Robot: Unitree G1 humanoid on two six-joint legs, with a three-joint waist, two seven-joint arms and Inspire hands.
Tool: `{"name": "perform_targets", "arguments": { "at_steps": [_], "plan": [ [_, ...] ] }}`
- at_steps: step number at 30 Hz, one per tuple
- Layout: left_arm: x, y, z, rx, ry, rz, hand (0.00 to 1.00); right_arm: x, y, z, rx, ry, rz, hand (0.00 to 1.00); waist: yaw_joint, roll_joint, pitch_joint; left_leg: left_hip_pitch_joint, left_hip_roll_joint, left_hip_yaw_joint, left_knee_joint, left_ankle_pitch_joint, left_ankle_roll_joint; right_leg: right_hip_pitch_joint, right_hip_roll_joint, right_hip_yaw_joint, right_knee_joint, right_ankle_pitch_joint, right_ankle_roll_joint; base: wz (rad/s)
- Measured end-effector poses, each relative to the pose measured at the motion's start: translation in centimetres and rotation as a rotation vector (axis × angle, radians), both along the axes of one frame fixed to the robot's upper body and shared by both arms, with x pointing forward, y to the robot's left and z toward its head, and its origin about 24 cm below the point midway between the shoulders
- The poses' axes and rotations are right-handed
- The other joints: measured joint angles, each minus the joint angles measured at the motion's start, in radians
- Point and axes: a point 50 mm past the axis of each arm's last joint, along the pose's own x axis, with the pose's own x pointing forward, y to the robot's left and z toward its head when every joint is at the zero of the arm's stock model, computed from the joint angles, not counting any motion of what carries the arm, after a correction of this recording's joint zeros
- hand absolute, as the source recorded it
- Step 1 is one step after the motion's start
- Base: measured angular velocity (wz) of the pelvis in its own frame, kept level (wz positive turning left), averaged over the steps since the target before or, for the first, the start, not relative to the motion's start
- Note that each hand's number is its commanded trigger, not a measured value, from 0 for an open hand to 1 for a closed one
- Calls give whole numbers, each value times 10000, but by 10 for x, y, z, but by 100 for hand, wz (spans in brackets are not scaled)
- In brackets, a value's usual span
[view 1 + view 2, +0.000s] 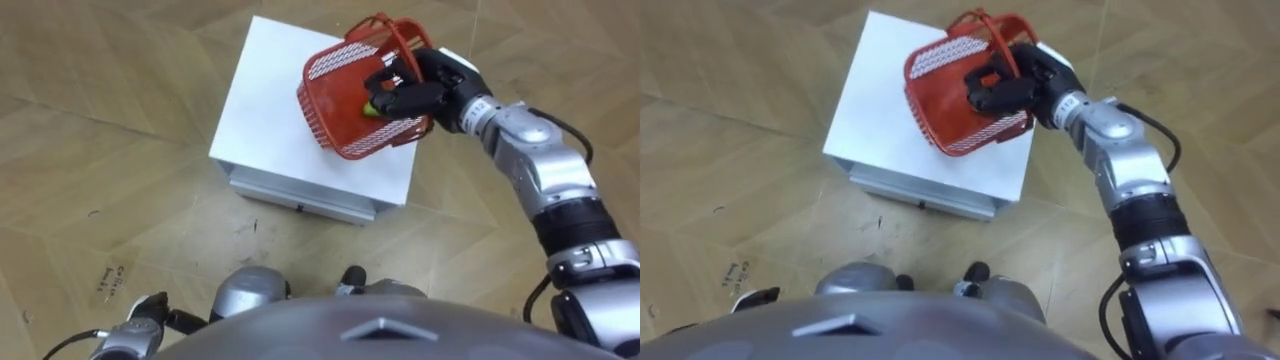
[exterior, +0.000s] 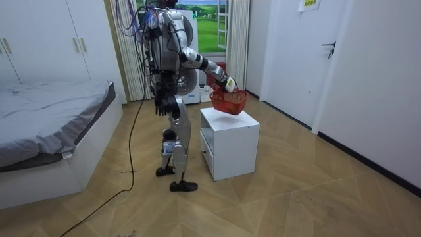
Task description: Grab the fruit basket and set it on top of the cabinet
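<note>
Clearly tilted, the red mesh basket hangs from the right hand

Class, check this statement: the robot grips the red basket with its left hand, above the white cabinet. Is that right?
Wrong hand. The left eye view shows the right hand, on the arm coming in from the right, with its fingers curled round the red basket above the white cabinet. The rest of the statement stands.
</note>
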Motion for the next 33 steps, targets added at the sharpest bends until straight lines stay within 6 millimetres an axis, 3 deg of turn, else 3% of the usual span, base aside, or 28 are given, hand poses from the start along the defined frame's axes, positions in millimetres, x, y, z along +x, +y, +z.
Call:
{"name": "perform_targets", "arguments": {
  "at_steps": [5,6,7,8,16,33],
  "plan": [
    [4,0,0,-84,-88,-60,0,4,-3,-3,-620,155,-33,100,20,-105,-1,-435,-19,-1,14,-8,-9,-380,-65,-194,39,53,2,8],
    [4,-1,0,-182,-52,-60,0,8,-5,-3,-845,187,-50,93,61,-105,0,-529,-22,-22,42,-8,-9,-461,-65,-191,40,85,-5,0],
    [4,-1,0,-226,-28,-57,0,9,-6,-3,-964,191,-107,43,93,-101,2,-551,-22,-43,48,-8,-9,-481,-64,-205,38,92,-7,0],
    [3,0,0,-257,9,-48,0,12,-7,-3,-1078,215,-282,0,142,-95,5,-577,-22,-80,51,-9,-10,-495,-66,-247,32,95,-9,5],
    [1,0,0,-352,199,5,0,22,-12,2,-1540,-11,-1068,0,159,-18,46,-716,-7,-116,23,-9,-13,-591,-82,-435,14,98,-16,4],
    [0,-1,0,-379,205,94,0,22,-16,0,-1244,-128,-1770,0,117,62,29,-664,7,5,51,-4,-14,-387,-103,-670,-211,63,36,2]
  ]
}}
